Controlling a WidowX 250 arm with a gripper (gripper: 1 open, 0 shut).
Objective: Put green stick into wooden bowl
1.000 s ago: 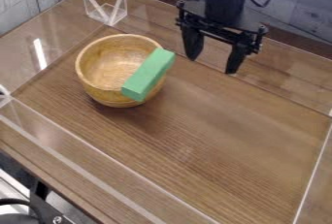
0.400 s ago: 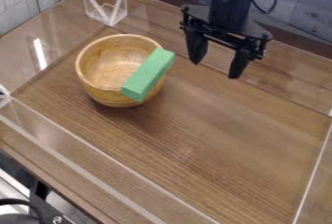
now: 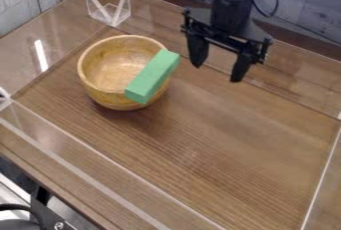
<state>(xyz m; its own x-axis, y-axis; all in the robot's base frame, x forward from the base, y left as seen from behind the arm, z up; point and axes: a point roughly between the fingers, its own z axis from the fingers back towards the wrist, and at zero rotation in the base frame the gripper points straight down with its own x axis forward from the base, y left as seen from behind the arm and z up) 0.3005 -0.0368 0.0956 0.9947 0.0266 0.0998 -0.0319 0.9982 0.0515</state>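
The wooden bowl [image 3: 118, 70] sits on the left part of the brown table. The green stick [image 3: 154, 75] lies tilted across the bowl's right front rim, not down inside it. My black gripper [image 3: 218, 62] hangs to the right of the bowl, above the table, apart from both bowl and stick. Its two fingers [image 3: 197, 50] point down and stand wide open with nothing between them.
Clear plastic walls [image 3: 40, 129] fence the wooden table [image 3: 226, 144] on the left, front and right. A clear folded plastic piece [image 3: 110, 8] stands at the back left. Dark cables and a stone-pattern surface lie behind the arm.
The gripper shifted slightly, first right then back left and a little toward the bowl, staying open. Bowl and green stick have not moved.
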